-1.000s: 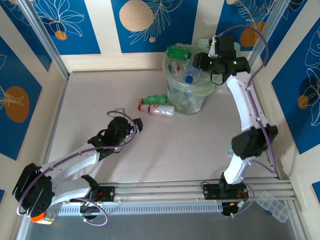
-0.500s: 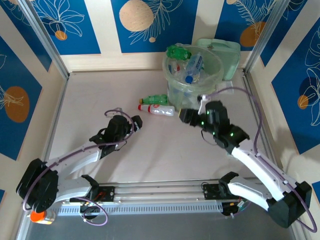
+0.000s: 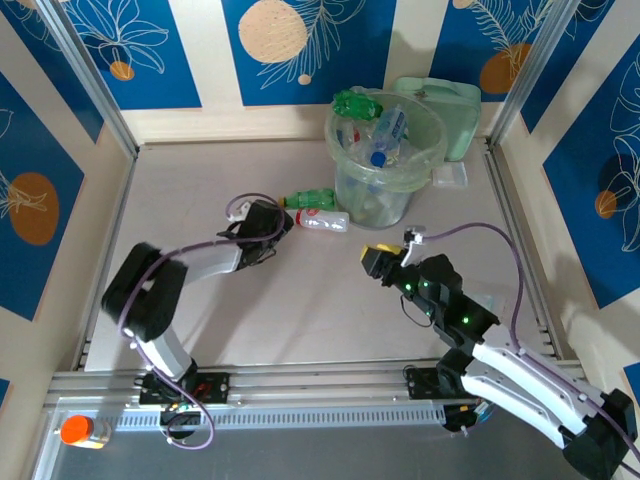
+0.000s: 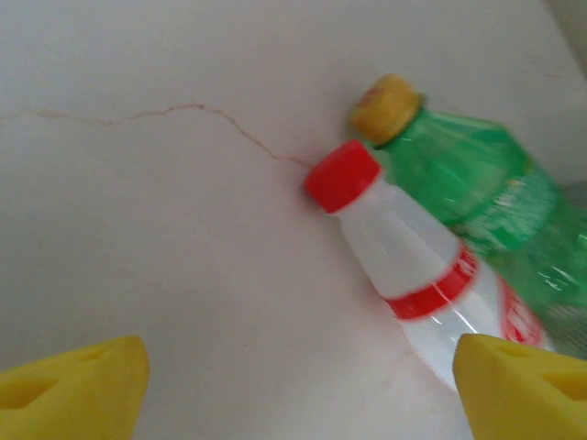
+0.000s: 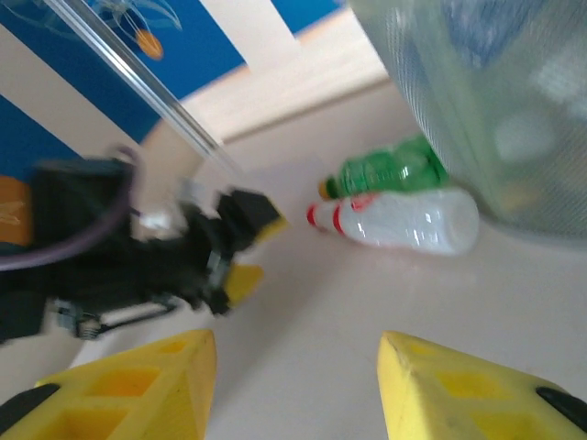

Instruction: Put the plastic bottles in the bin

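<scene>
top view: the bin (image 3: 372,205), a round pale-green bucket lined with a clear bag, stands at the far side of the bench (image 3: 200,170) with a heap of crushed bottles (image 3: 385,128) inside it. two more lie on the bench just left of the bin's base: a green bottle (image 3: 312,197) and, against its near side, a white bottle (image 3: 318,220) with a red cap, both caps pointing left. my left pincer (image 3: 272,222) sits low at the cap end of the white bottle. my right pincer (image 3: 378,256) hangs over bare bench on the near side of the bin, apart from both bottles. a boxy pale-green container stands behind the bin.

left wrist view: my left pincer (image 4: 303,394) is spread wide and grips nothing, its yellow fingertips (image 4: 83,385) at the lower corners. the white bottle (image 4: 413,275) lies slanted ahead, red cap towards the middle, its body running down to just beside the right fingertip. the green bottle (image 4: 468,183), yellow-capped, lies touching it on the far side.

right wrist view, blurred: my right pincer (image 5: 293,385) is parted and empty. ahead, the bin (image 5: 486,110) rises at upper right, with the white bottle (image 5: 404,225) and green bottle (image 5: 394,170) at its foot. the left pincer (image 5: 255,247) sits just beside their caps, its yellow tips apart.
</scene>
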